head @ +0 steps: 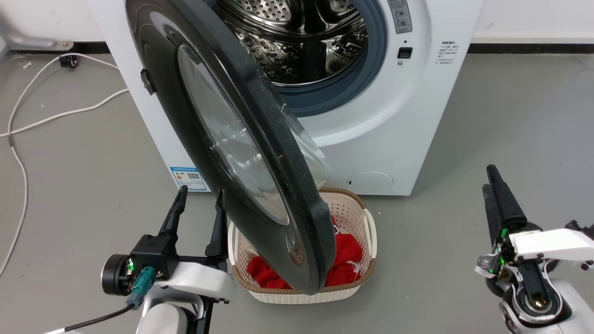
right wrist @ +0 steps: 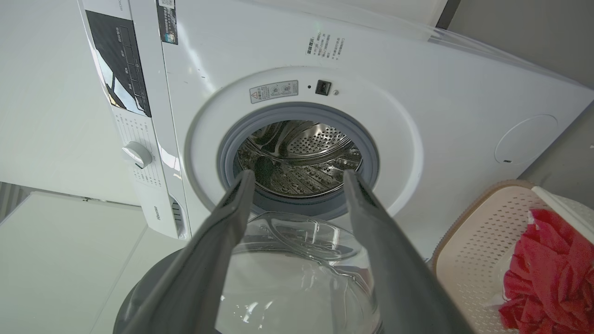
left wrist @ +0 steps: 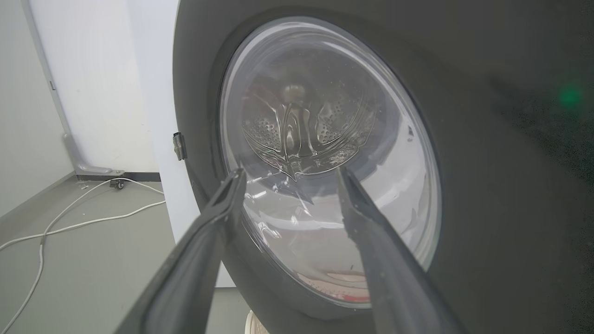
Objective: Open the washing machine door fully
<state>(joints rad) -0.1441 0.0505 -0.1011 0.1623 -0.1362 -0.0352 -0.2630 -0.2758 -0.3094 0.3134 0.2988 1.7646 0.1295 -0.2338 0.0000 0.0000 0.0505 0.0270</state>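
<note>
The washing machine door [head: 260,153], black-rimmed with a clear bulging glass centre, stands part-way open, swung out from its hinge on the left of the white washing machine [head: 394,120]. My left gripper [head: 202,189] is open just left of the door's outer face, holding nothing. In the left wrist view the left gripper [left wrist: 290,170] points at the glass of the door [left wrist: 487,185] from close by. My right gripper [head: 488,178] hovers low at the right, well away from the door. In the right wrist view the right gripper [right wrist: 299,173] is open, facing the steel drum [right wrist: 301,153] over the door's glass bowl [right wrist: 301,264].
A white lattice basket [head: 357,208] holding red cloth [head: 348,255] sits on the floor under the door's free edge. A white cable [head: 18,153] trails over the grey floor at the left. A small round flap [head: 370,182] is low on the machine's front.
</note>
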